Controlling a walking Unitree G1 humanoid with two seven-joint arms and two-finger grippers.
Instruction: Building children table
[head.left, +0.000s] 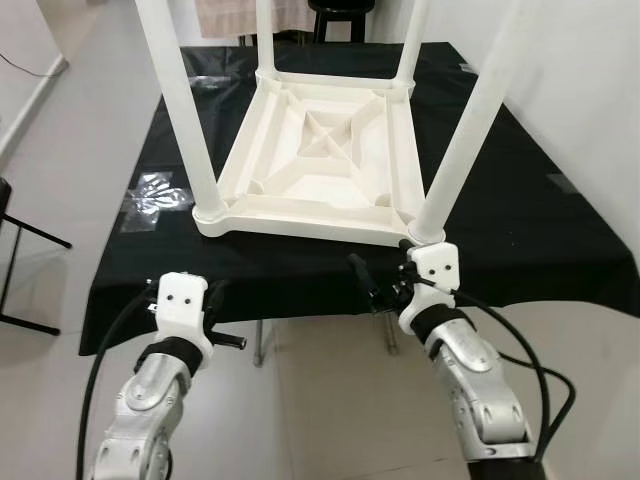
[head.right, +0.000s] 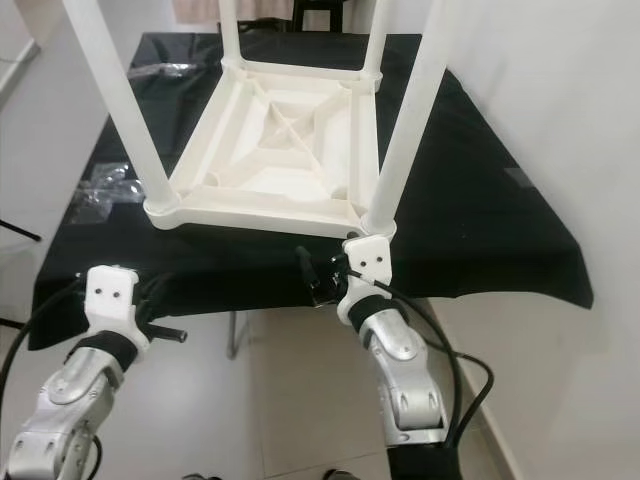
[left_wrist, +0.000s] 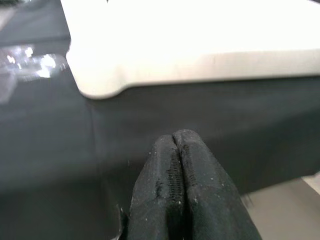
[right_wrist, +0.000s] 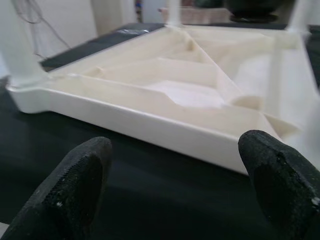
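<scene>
A plain room in a home, set up as a makeshift work spot: a tabletop (head.left: 560, 230) draped in a black cloth (head.left: 150, 290) stands on a pale tiled floor (head.left: 320, 400), close to a bare white wall (head.left: 590, 90). On it lies a white plastic children's table (head.left: 320, 160) turned upside down with its legs in the air, beside a crumpled clear plastic wrapper (head.left: 155, 195). A black stool (head.left: 340, 15) stands behind, and a cable runs along the skirting at the far left.

Upturned children's table (head.left: 320, 150): cream moulded plastic, smooth, faintly glossy. Black cloth (head.left: 540, 230) beneath: matt. Crinkled clear plastic wrap (head.left: 155, 192): shiny. Gripper fingers (right_wrist: 80, 185): matt black, grainy.
</scene>
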